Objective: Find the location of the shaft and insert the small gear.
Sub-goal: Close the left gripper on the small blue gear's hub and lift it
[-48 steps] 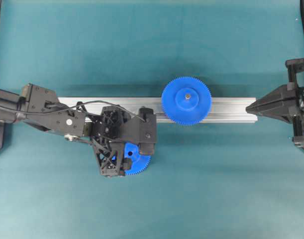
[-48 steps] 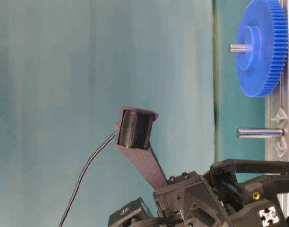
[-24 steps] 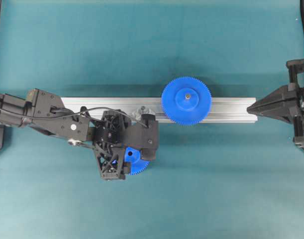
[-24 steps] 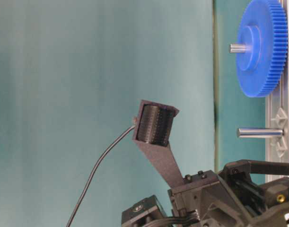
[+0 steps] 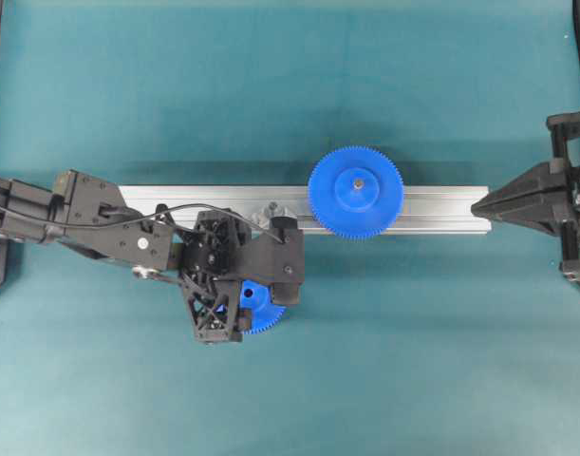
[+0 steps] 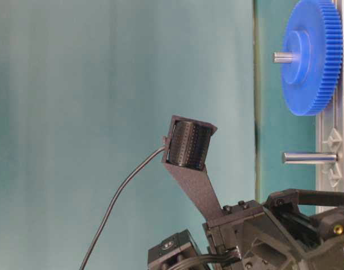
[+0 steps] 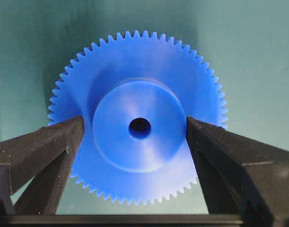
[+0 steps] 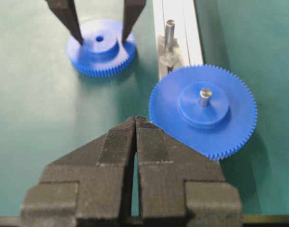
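Observation:
The small gear [image 7: 149,161] lies flat on the teal mat, hub up; it also shows in the overhead view [image 5: 263,319] and the right wrist view [image 8: 100,52]. My left gripper [image 7: 135,121] is open around its hub: the right finger [image 7: 215,151] touches the hub and the left finger [image 7: 45,146] stands a small gap off. The shaft [image 8: 170,29] rises bare from its silvery mount on the rail, just beyond the gear; it also shows in the table-level view [image 6: 307,158]. My right gripper [image 8: 135,120] is shut and empty at the rail's right end [image 5: 476,204].
The larger blue gear [image 5: 355,192] sits on its own pin on the aluminium rail [image 5: 441,204], right of the shaft. My left arm's wrist covers most of the small gear from above.
My left gripper has moved down and slightly away from the rail over the small gear, mostly in the first half second, then barely. The right arm has not moved.

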Controlling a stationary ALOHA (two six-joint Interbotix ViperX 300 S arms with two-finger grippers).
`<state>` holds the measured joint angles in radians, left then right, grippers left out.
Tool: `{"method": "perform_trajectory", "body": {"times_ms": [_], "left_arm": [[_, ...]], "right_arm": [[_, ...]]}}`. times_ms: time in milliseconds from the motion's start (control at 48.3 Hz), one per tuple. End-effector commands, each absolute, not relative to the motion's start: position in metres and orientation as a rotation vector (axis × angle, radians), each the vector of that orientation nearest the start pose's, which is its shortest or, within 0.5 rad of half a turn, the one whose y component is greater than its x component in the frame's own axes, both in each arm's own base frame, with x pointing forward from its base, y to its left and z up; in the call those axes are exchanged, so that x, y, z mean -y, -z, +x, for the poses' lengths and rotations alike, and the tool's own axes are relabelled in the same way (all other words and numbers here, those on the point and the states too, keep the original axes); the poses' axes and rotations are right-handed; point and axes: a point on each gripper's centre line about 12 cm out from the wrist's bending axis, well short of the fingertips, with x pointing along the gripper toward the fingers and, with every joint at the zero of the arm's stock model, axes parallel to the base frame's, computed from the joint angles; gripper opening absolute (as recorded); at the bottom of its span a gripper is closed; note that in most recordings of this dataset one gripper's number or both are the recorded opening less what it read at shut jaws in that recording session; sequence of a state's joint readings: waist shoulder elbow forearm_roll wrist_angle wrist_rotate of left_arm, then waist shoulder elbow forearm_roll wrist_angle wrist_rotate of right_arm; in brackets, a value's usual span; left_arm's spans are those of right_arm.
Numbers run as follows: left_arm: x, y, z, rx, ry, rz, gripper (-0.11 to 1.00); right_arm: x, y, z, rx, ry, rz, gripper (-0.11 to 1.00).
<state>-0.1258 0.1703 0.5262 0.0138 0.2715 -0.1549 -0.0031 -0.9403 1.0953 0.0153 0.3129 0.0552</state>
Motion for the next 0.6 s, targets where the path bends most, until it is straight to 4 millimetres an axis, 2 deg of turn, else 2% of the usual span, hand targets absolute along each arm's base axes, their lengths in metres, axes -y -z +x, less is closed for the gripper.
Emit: {"method": "perform_trajectory", "body": {"times_ms": [0, 207, 352, 579], "left_arm": [[0.0528, -0.1265, 0.4062, -0.962, 0.046, -0.072, 0.92], [0.0527, -0.1267, 0.4058, -0.962, 0.04, -0.083, 0.85], [0.0525, -0.1267, 0.404, -0.977, 0.039, -0.08, 0.65], [0.0522, -0.1322, 0.4027, -1.001, 0.04, -0.069, 0.65]], "right_arm": [[0.0004, -0.2557, 0.1965, -0.458, 0.018, 0.078, 0.02], [0.0001, -0.2557, 0.1965, -0.458, 0.016, 0.078, 0.02], [0.0001, -0.256, 0.1963, -0.457, 0.016, 0.078, 0.02], [0.0, -0.2577, 0.194, -0.445, 0.016, 0.078, 0.02]]}}
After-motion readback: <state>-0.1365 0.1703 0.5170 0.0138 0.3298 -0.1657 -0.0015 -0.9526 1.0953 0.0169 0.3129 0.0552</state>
